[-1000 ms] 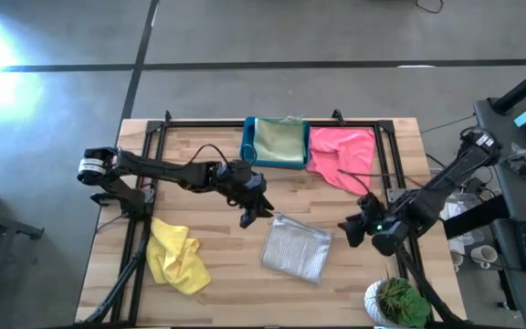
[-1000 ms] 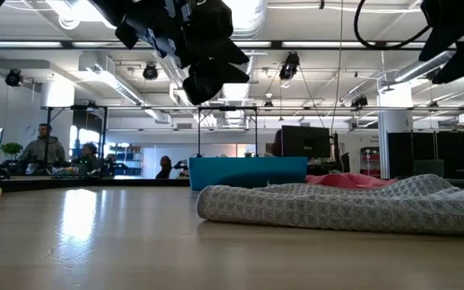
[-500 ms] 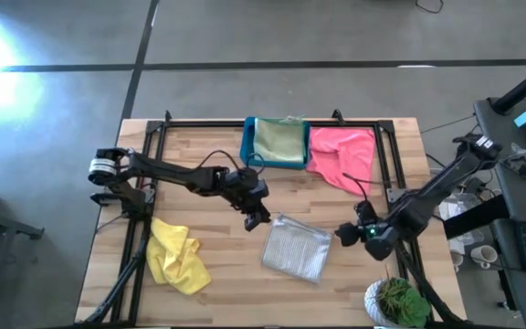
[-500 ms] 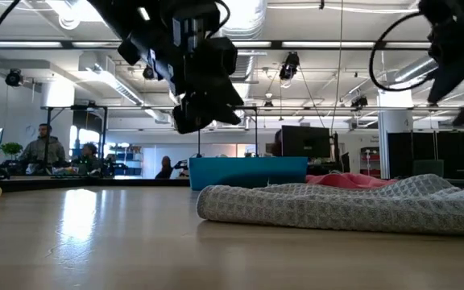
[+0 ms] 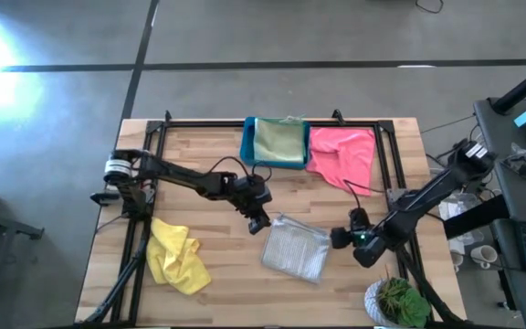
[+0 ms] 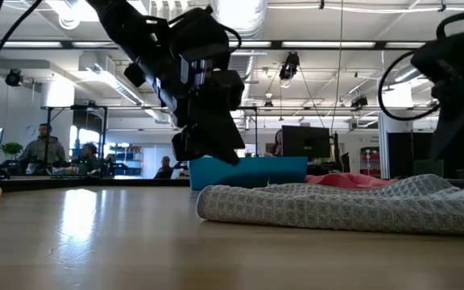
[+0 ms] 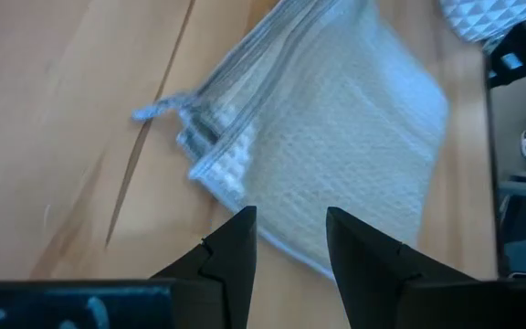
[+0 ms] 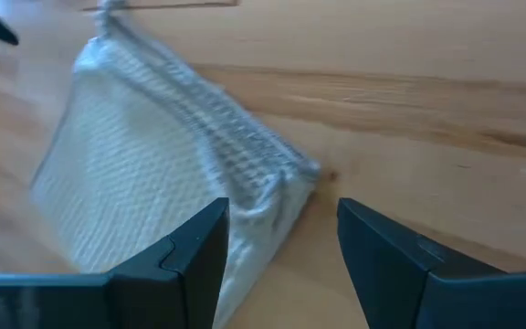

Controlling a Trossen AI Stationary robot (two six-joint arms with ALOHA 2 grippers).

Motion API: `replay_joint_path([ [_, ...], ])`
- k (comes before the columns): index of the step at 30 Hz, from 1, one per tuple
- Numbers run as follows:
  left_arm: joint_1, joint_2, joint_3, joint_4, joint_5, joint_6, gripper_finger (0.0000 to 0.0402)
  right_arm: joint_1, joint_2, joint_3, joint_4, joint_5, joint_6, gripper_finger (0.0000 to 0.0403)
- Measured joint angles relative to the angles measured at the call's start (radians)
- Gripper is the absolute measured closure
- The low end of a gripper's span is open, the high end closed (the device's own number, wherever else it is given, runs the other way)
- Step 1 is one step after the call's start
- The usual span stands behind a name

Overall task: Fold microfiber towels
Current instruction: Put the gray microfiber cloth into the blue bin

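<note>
1. My left gripper (image 5: 259,223) hangs just above one corner of the light grey waffle-weave microfiber towel (image 5: 297,249). Its fingers (image 7: 231,251) stand partly apart with nothing between them, set to straddle that corner's layered edge.
2. My right gripper (image 5: 340,238) sits low beside the opposite corner of the same cloth, jaws partly open and empty. In my judgement the two ends are placed so that both can take the cloth together.
3. The grey towel lies flat on the wooden table (image 5: 217,274), already doubled over, near the middle of the table between my arms.
4. The crumpled yellow towel (image 5: 177,255) lies well apart, on my left arm's side.
5. The pink towel (image 5: 343,155) drapes just beside the blue rectangular plastic bin (image 5: 248,144), which holds a pale sage green towel (image 5: 279,140).
</note>
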Motion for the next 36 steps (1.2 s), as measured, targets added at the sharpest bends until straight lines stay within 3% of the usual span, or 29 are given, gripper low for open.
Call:
replay_joint_path([
  [6,-0.002,0.049,0.010,0.017,0.000,-0.001,0.0283,0.000,0.076,0.009,0.031,-0.001,0.073,0.0209],
  [19,-0.004,0.134,0.020,0.118,-0.004,-0.027,0.0283,-0.002,0.214,0.011,0.207,-0.003,0.057,0.0209],
  [33,-0.005,0.268,0.070,0.291,-0.009,-0.083,0.0283,-0.036,0.234,0.010,0.295,-0.022,0.033,0.0210],
  [36,-0.005,0.281,0.080,0.298,-0.006,-0.082,0.0283,-0.046,0.235,0.010,0.314,-0.027,0.012,0.0225],
])
